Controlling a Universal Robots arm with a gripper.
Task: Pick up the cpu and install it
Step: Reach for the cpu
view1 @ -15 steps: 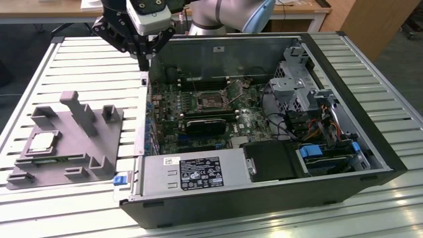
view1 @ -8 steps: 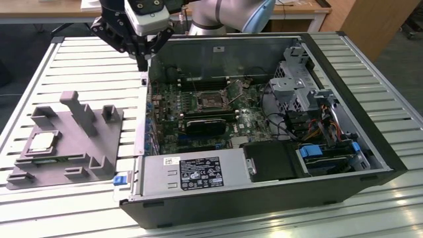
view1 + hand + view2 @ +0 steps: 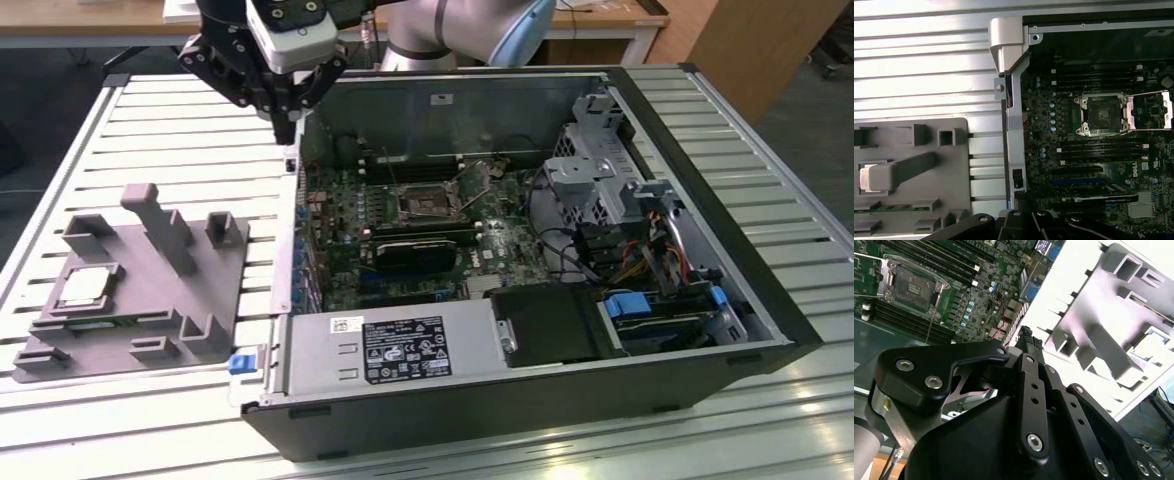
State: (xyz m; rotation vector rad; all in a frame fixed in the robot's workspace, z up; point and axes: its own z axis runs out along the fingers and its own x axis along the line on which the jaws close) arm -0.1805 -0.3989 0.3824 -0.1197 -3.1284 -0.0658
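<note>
Bright overhead light: the slatted table (image 3: pixel 147 120) beside the gripper (image 3: pixel 284 132) glares white. In the second wrist view the grey block (image 3: pixel 1114 335) beyond the gripper washes out pale, while the computer case (image 3: pixel 467 420) under it lies in shadow inside.

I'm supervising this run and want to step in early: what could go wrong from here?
The hand hangs near the case wall; a low move could clip it. The cpu lies in the grey fixture among upright posts that could snag the hand. The open socket would punish a tilted placement.
</note>
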